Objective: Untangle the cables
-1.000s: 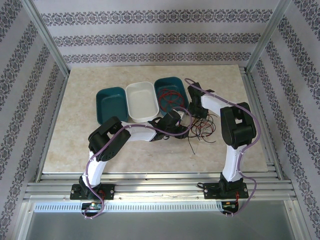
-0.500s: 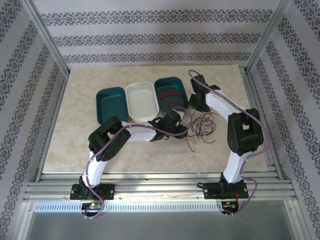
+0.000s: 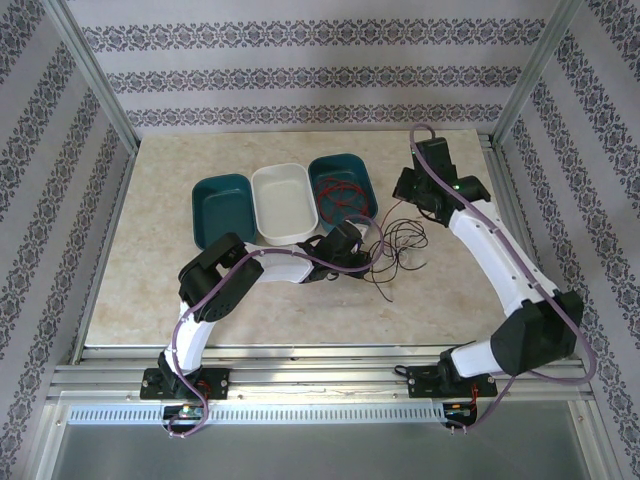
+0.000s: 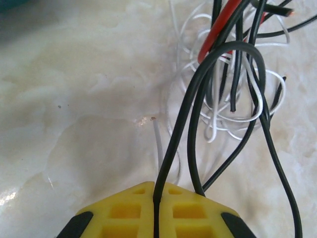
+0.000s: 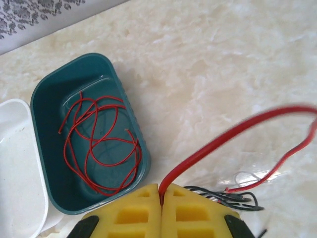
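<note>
A tangle of thin black, white and red cables (image 3: 395, 250) lies on the table right of centre. My left gripper (image 4: 156, 191) is shut on a black cable (image 4: 184, 119) that loops up into the tangle (image 4: 233, 74). My right gripper (image 5: 161, 192) is shut on a red cable (image 5: 223, 140) that arcs away to the right and curls back toward the black strands (image 5: 233, 197). From above, the right gripper (image 3: 408, 190) hangs over the table's far right, the left gripper (image 3: 352, 252) low beside the tangle. Several red cables (image 5: 99, 144) lie coiled in the right teal bin (image 5: 49, 94).
Three bins stand in a row at the back: a teal bin (image 3: 222, 205), a white bin (image 3: 281, 200), and the teal bin with red cables (image 3: 342, 185). Metal frame rails (image 3: 320, 375) border the marble table on the left, right and front.
My right arm has swung up and out to the right, away from the tangle, drawing the red cable with it. The left arm has stayed put.
</note>
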You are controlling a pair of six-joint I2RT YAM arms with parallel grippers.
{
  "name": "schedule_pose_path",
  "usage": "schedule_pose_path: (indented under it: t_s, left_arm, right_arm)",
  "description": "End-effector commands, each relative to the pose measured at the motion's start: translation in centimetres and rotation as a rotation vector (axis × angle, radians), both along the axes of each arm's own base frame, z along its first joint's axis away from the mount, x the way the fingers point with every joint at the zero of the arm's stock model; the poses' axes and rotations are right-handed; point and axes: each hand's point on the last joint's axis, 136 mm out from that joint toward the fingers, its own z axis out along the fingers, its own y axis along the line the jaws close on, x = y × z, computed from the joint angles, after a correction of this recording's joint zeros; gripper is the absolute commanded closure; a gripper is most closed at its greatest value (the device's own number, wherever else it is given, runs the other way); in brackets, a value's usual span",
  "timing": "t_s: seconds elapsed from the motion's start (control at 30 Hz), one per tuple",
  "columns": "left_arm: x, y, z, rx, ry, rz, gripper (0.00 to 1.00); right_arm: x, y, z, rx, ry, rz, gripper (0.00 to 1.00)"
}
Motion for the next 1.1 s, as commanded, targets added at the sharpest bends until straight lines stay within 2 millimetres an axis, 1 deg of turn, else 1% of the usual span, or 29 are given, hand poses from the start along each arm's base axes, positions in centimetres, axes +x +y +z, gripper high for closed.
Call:
schedule_pose_path:
  t_s: [0.0, 0.3, 0.53, 0.73, 0.87, 0.9, 0.93, 1.03, 1.07]
  left_arm:
    - [-0.3, -0.8, -0.3, -0.016, -0.002, -0.007, 0.96]
    - [-0.5, -0.7, -0.3, -0.023, 0.006, -0.005, 1.0]
    - [-0.6, -0.6, -0.5, -0.019, 0.012, -0.004, 1.0]
    - [-0.7, -0.9, -0.7, -0.025, 0.025, -0.013, 1.0]
    - [-0.8, -1.1, -0.5, -0.032, 0.025, -0.018, 1.0]
    - [-0.8, -1.2, -0.2, -0.036, 0.024, -0.018, 0.98]
    - [-0.7, -1.2, 0.0, -0.043, 0.02, -0.017, 0.94]
    - [-0.6, -1.1, 1.5, -0.077, -0.004, -0.006, 0.76]
    - [-0.6, -1.0, 2.2, -0.088, -0.016, -0.002, 0.68]
  right_arm:
    - [-1.1, -1.4, 3.0, -0.072, -0.057, -0.006, 1.0]
    - [-2.9, -3.5, 8.9, -0.14, -0.165, -0.034, 1.0]
    - [-4.6, -4.9, 14.3, -0.187, -0.27, -0.055, 1.0]
    - [-5.8, -5.9, 17.4, -0.219, -0.325, -0.072, 1.0]
    - [-6.5, -5.5, 18.6, -0.194, -0.348, -0.049, 1.0]
    - [-6.6, -5.2, 18.8, -0.183, -0.352, -0.037, 1.0]
    - [-6.7, -4.8, 18.9, -0.166, -0.354, -0.02, 1.0]
    - [-6.4, -3.4, 18.4, -0.12, -0.344, 0.031, 1.0]
    - [-6.2, -2.9, 18.2, -0.106, -0.343, 0.051, 1.0]
